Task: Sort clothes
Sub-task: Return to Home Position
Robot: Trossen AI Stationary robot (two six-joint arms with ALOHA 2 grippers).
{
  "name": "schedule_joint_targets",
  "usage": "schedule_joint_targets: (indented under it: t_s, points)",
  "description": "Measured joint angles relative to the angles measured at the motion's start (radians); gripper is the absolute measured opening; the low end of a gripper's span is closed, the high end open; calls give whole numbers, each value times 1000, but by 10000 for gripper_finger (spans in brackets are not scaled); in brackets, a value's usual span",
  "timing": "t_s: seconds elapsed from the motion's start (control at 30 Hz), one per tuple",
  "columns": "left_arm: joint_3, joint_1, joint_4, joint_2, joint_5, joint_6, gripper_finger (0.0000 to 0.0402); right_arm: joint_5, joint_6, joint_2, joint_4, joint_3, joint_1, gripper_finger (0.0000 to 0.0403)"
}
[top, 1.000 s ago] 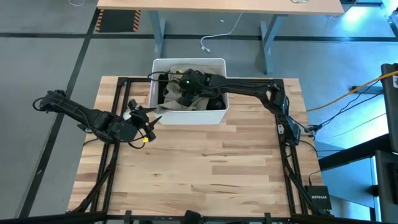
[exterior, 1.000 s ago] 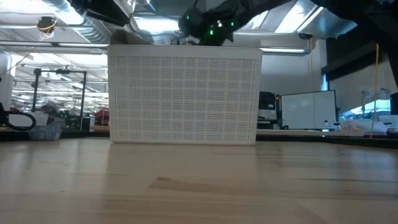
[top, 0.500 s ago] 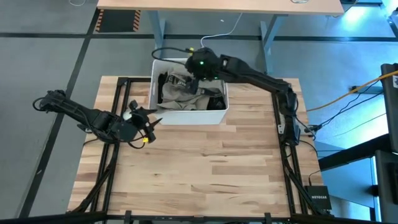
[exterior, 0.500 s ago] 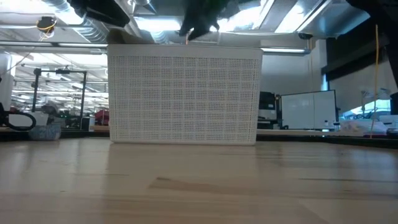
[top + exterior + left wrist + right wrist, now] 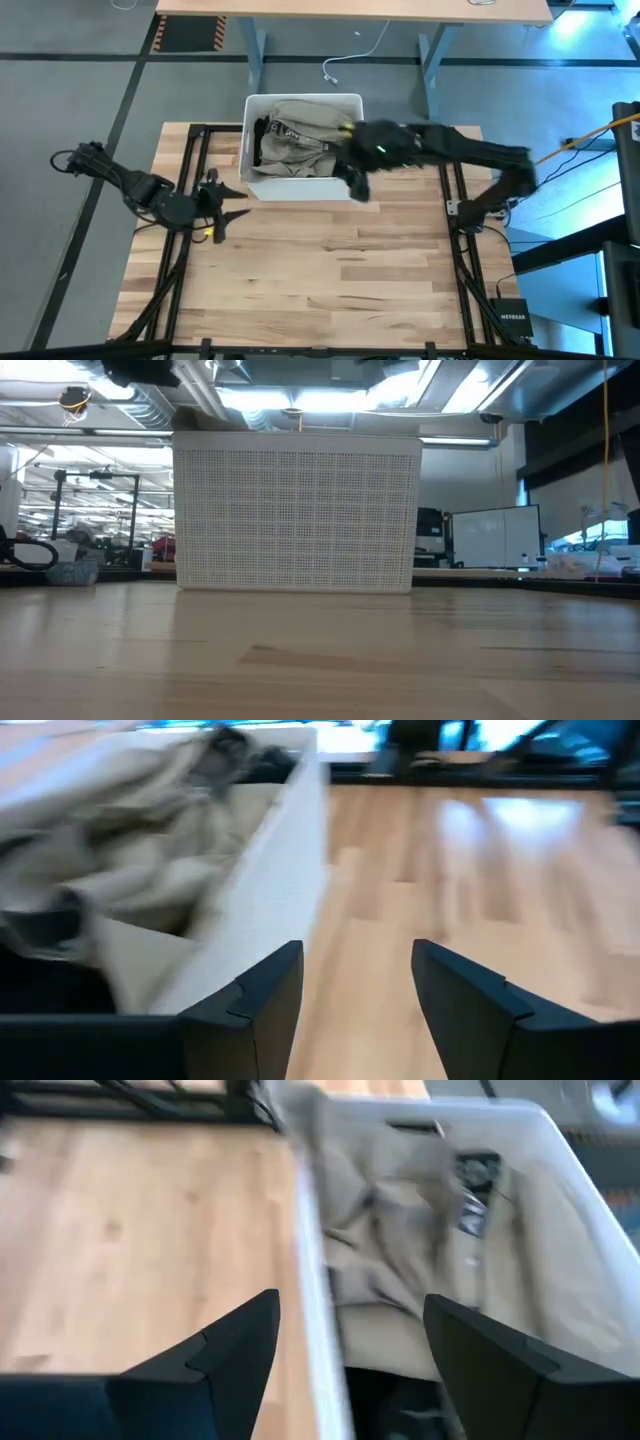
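The khaki-tan trousers [image 5: 300, 140] with a lettered waistband lie on top of the pile in the white bin [image 5: 250, 165], with a dark piece [image 5: 262, 135] at the bin's left wall. The trousers also show in the left wrist view [image 5: 150, 840] and the right wrist view [image 5: 420, 1210]. My right gripper [image 5: 355, 186] is open and empty above the bin's near right corner; in its wrist view [image 5: 350, 1330] the bin's rim [image 5: 310, 1250] runs between the fingers. My left gripper [image 5: 222, 205] is open and empty over the table just left of the bin [image 5: 270, 890]. The pink shirt is out of view.
The bin stands at the table's far edge, in the middle; its perforated near wall [image 5: 297, 510] fills the low view. Bare wooden tabletop [image 5: 330, 270] lies in front of it. Black frame rails [image 5: 180, 260] run along the table's left and right sides.
My right gripper has risen out of the bin, where it was down among the clothes, and swung toward the table's right and near edges to the bin's near right corner. My left gripper has shifted a little toward the table's near edge.
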Motion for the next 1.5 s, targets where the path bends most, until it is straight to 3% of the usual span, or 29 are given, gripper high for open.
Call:
schedule_joint_targets:
  t_s: [0.23,0.43,0.63,1.07,1.3,1.5]
  points:
    - [-229,1,322,-202,186,41,159,-16,70,-383,460,-575,86,266]
    - [-359,25,393,-291,175,-14,138,-142,180,-621,866,-1014,101,266]
    - [-435,63,410,-320,167,-45,114,-153,232,-752,1142,-1325,100,232]
    - [-593,68,459,-470,191,-57,54,-114,290,-967,1378,-1678,100,13]
    - [-672,69,507,-605,185,22,25,-103,313,-1089,1394,-1769,100,35]
    - [-707,124,503,-716,189,102,2,-110,315,-1149,1394,-1799,100,7]
